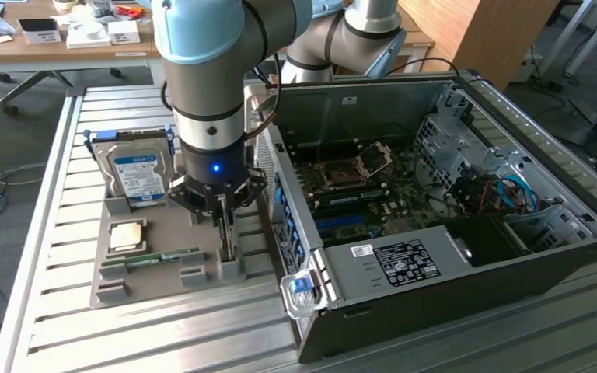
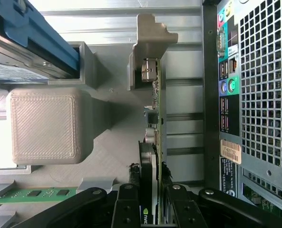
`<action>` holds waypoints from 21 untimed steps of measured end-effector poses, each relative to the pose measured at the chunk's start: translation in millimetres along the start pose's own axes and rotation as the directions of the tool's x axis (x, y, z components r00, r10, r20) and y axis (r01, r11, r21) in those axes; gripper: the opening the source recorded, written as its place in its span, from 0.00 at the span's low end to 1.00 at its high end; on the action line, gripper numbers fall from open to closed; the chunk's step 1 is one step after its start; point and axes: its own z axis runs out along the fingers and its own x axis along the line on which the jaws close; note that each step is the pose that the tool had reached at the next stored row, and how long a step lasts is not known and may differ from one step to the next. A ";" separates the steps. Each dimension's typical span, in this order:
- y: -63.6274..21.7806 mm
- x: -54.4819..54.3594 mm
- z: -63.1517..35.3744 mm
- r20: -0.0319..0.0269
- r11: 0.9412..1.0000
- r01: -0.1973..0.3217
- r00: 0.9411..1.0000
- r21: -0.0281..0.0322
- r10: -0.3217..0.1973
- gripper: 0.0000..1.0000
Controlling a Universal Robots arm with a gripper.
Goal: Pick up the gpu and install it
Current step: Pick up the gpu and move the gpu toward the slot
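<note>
While your claw [image 2: 152, 194] is clamped on the gpu [image 2: 158, 114], the card stands in the grey holder [image 1: 153, 281] beneath it, not yet installed in the computer case [image 1: 434, 307] alongside.

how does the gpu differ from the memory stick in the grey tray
The gpu stands on edge, clamped by the gripper; the memory stick lies flat, untouched. The gpu is bulkier; the memory stick is a slim strip. Both are green boards in the grey tray.

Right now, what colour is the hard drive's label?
Blue and white on the hard drive; best seen in the exterior view.
</note>
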 end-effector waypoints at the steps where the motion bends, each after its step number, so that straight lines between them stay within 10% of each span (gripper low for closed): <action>1: 0.1 -0.1 -1.0 0.000 1.000 0.000 1.000 -0.001 0.000 0.27; 21: 2.8 -1.6 -71.3 0.000 1.000 0.000 1.000 0.000 0.000 0.27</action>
